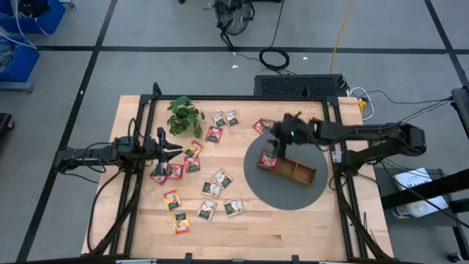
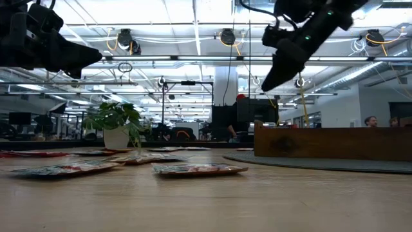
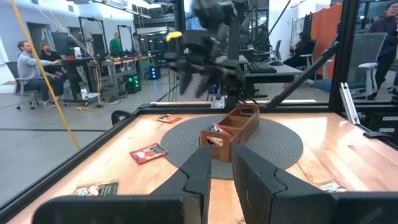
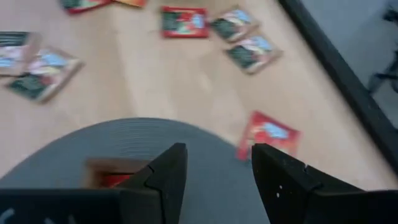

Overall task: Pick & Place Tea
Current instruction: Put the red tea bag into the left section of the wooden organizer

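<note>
Tea sachets (image 1: 221, 177) in red, orange-yellow and white-green lie flat and scattered over the wooden table. One red sachet (image 1: 269, 163) lies in the left end compartment of the brown wooden tray (image 1: 297, 172), which rests on a round grey mat (image 1: 286, 194). My right gripper (image 1: 276, 145) hovers open above that end of the tray and holds nothing. In its wrist view (image 4: 217, 165) the red sachet (image 4: 115, 180) shows in the compartment below. My left gripper (image 1: 178, 150) is open and waits over the sachets on the table's left side. Its fingers (image 3: 199, 171) point toward the tray (image 3: 230, 127).
A small leafy plant (image 1: 185, 114) in a white pot stands near the table's far edge. A red sachet (image 4: 267, 134) lies at the mat's far rim. A black frame borders the table. People sit at desks in the room beyond.
</note>
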You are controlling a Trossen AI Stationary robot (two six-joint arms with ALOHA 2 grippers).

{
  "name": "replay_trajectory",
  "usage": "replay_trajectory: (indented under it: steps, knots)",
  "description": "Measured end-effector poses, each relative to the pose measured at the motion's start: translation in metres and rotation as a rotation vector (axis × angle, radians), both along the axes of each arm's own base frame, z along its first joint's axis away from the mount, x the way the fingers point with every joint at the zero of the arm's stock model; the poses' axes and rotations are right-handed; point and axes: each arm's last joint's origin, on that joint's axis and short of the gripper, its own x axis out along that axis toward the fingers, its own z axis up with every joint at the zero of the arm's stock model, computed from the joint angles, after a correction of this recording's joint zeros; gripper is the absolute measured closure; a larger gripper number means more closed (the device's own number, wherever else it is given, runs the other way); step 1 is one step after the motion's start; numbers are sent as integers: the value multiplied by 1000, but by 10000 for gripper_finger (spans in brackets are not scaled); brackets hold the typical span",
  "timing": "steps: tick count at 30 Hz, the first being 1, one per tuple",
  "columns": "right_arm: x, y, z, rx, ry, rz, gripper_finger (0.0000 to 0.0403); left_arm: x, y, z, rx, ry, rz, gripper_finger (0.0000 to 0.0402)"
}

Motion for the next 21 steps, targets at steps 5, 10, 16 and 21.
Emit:
replay_trajectory:
  steps: [5, 10, 16, 21]
  knots:
    - [8, -36, 23, -14, 101, -78, 237, 0, 0, 0, 0, 1, 0, 330]
    - [21, -73, 27, 42, 147, -107, 237, 0, 0, 0, 0, 0, 0, 330]
    - [41, -104, 7, 135, 193, -73, 237, 0, 0, 0, 0, 0, 0, 330]
    - [46, -122, -17, 165, 261, -95, 237, 0, 0, 0, 0, 0, 0, 330]
